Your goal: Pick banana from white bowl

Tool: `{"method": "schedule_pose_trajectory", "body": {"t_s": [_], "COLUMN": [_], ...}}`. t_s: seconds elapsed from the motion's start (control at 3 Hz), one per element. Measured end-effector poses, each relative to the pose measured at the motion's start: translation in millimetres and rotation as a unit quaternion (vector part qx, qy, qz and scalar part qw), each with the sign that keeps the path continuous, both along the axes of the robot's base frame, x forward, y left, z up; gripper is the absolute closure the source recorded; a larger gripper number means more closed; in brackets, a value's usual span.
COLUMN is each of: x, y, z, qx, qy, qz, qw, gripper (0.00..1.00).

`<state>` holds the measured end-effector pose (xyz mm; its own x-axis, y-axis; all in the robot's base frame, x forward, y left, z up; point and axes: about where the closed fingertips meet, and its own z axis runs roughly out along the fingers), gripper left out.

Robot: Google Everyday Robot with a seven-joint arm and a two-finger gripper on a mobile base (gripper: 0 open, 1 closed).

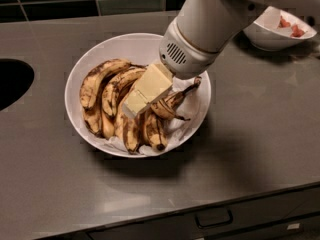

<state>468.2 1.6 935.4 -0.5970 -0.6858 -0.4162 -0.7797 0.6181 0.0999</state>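
The white bowl (80,71) is wide, shallow and lined with crumpled white paper. It stands left of centre on the grey counter and holds several overripe bananas. An arched banana (167,108) with dark brown patches and a thin dark tip pointing up right lies at the right of the pile. My gripper (134,108), cream-coloured below a white wrist, reaches down from the upper right over the middle of the pile. It hovers above the bananas just left of the arched one and hides part of them.
A smaller white bowl (265,36) with red bits stands at the back right, partly behind my arm. A dark round opening (12,81) cuts into the counter at the left. The counter's front edge has drawers (215,216) below it. Dark tiles line the back wall.
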Motion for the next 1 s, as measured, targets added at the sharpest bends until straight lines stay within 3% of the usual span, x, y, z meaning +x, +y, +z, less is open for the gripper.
{"method": "schedule_pose_trajectory", "body": {"t_s": [0.33, 1.0], "x": [1.8, 6.5], "y": [-0.1, 0.2], "z": [-6.3, -9.2], "qx": [0.01, 0.007], "qy": [0.0, -0.007], "qz": [-0.012, -0.03], "qw": [0.9999, 0.9995], "gripper": [0.18, 0.22]}}
